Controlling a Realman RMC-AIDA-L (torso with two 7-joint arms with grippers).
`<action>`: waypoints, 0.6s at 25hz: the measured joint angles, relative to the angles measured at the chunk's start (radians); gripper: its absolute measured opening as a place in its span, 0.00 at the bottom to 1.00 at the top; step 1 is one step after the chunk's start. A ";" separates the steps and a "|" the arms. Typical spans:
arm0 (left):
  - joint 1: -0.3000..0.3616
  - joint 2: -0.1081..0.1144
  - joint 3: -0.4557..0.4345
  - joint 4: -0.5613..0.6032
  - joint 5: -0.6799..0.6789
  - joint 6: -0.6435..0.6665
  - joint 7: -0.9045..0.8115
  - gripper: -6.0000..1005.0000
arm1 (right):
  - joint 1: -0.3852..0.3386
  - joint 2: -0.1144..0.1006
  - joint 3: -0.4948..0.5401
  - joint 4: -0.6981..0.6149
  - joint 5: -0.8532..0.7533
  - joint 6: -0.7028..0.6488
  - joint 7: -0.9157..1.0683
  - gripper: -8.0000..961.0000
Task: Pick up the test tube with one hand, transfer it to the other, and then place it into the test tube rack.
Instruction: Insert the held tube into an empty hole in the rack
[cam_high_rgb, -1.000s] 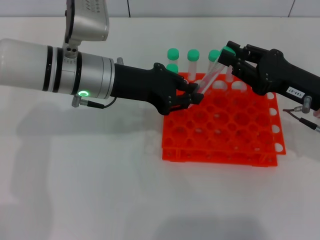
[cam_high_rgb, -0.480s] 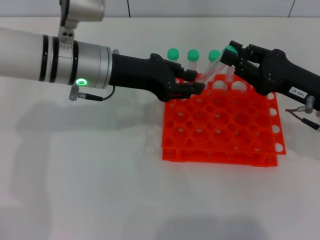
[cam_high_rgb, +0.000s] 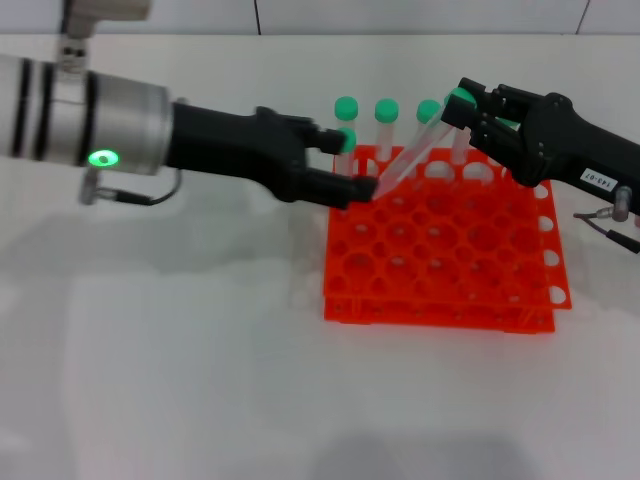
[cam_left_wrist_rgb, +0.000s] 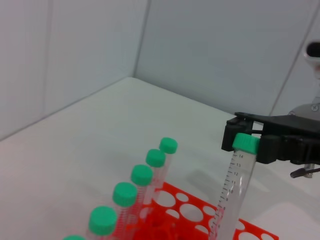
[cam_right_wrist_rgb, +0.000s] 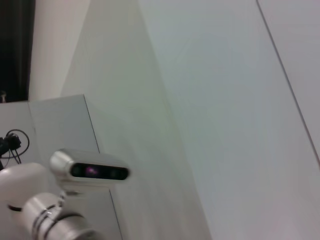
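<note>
Head view: the test tube rack (cam_high_rgb: 440, 250) lies on the white table (cam_high_rgb: 180, 380). Along the rack's far edge stand several other green-capped tubes (cam_high_rgb: 387, 112), and the left gripper's fingers hide the lower part of the one at the rack's far-left corner. The test tube (cam_high_rgb: 415, 155) leans over the rack's far rows, its green cap highest and toward the rack's right side, its clear body sloping down toward the rack's left edge. The right gripper (cam_high_rgb: 458, 108), black with a white wrist label, is clamped on the tube at the cap end. The left gripper (cam_high_rgb: 352, 165), on the silver-white forearm with the green ring, sits at the rack's far-left corner; its two fingers are parted, the lower fingertip just beside the tube's bottom end, and whether it touches cannot be made out.

Left wrist view: the tube shows clear, with printed graduation marks and a round green cap, nearly upright above the rack's holes. The right gripper pinches it at the cap. A row of capped tubes stands in the rack beside it. The tube's lower end is cut off by the picture's edge.

Right wrist view: only pale walls and part of the robot's left arm with its camera; neither rack nor tube appears.
</note>
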 joint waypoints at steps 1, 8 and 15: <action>0.028 -0.001 0.002 0.043 0.003 0.008 -0.020 0.69 | -0.001 -0.001 0.000 -0.007 -0.002 0.002 0.000 0.31; 0.299 -0.007 0.028 0.297 -0.102 -0.005 0.001 0.89 | -0.002 -0.005 -0.004 -0.064 -0.021 0.019 0.001 0.31; 0.517 -0.008 0.025 0.280 -0.261 -0.033 0.237 0.89 | 0.013 -0.009 -0.072 -0.161 -0.024 0.076 0.041 0.32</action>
